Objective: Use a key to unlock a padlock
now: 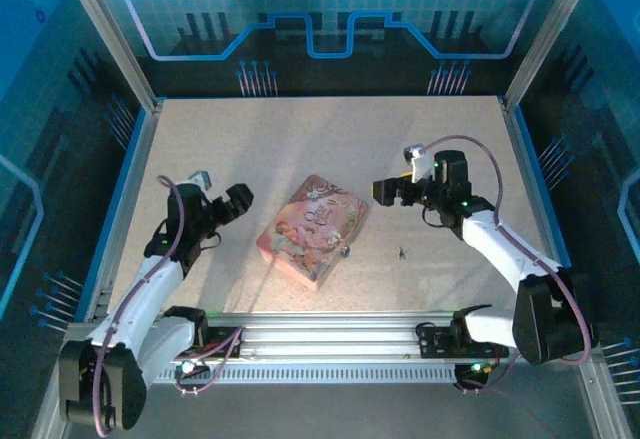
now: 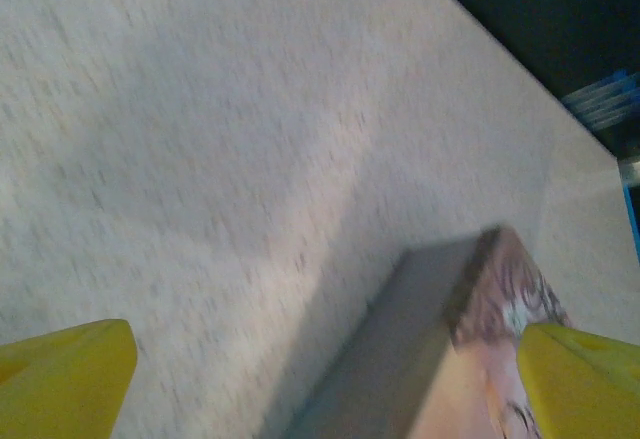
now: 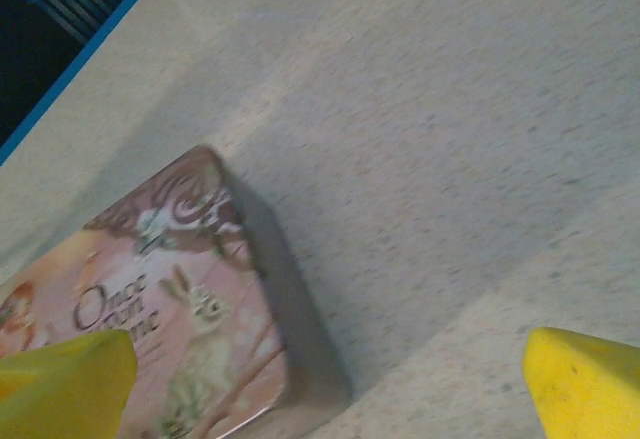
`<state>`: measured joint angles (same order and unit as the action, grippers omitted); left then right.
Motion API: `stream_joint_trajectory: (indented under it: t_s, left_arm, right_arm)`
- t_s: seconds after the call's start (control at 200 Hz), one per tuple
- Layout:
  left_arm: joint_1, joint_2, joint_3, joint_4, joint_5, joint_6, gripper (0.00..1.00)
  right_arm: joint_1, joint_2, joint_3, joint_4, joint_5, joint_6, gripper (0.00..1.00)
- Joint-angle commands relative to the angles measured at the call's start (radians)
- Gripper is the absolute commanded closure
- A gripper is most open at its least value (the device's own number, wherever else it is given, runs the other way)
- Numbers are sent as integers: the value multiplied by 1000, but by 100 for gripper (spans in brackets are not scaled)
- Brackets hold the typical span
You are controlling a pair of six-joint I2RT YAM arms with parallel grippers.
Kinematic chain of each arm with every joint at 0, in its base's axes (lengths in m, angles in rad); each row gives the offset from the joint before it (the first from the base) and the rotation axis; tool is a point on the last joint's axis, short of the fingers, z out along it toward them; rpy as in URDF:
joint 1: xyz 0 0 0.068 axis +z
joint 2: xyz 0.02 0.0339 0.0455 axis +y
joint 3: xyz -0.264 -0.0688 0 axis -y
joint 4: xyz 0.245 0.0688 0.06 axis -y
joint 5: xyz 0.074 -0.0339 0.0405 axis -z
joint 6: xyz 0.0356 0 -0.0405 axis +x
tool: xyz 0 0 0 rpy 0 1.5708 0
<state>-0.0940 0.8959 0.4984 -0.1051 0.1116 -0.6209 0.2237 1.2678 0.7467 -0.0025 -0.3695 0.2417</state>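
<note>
The padlock (image 1: 345, 252) is a tiny dark-silvery piece against the near right edge of the pink illustrated box (image 1: 313, 231). On the table to its right lies the key (image 1: 402, 253), a thin dark speck. My left gripper (image 1: 240, 199) hovers open just left of the box, well apart from the lock. In the left wrist view the yellow fingertips (image 2: 60, 379) stand wide, with a corner of the box (image 2: 500, 309) between them. Off the box's far right corner, my right gripper (image 1: 385, 192) is open too. Its fingertips (image 3: 590, 384) frame the box (image 3: 170, 319) and bare table.
The speckled table (image 1: 450, 139) is ringed by a blue rim and aluminium posts. A metal rail (image 1: 330, 329) carrying both arm bases runs along the near edge. Room lies behind the box and to its right around the key.
</note>
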Motion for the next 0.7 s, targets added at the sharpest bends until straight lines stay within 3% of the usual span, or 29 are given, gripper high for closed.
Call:
stream_joint_trajectory:
  t_s: [0.0, 0.155, 0.285, 0.695]
  left_arm:
    - [-90, -68, 13, -195, 10, -116, 1]
    - [-219, -124, 13, -339, -70, -264, 1]
    - [-292, -142, -12, -408, -72, -373, 1]
    - [-537, -63, -34, -255, -90, -539, 1]
  right_arm:
    - [25, 17, 7, -13, -114, 59, 0]
    - [45, 42, 10, -11, -179, 56, 0]
    - [63, 86, 30, -30, -210, 37, 0]
    - [122, 292, 160, -44, -242, 27, 0]
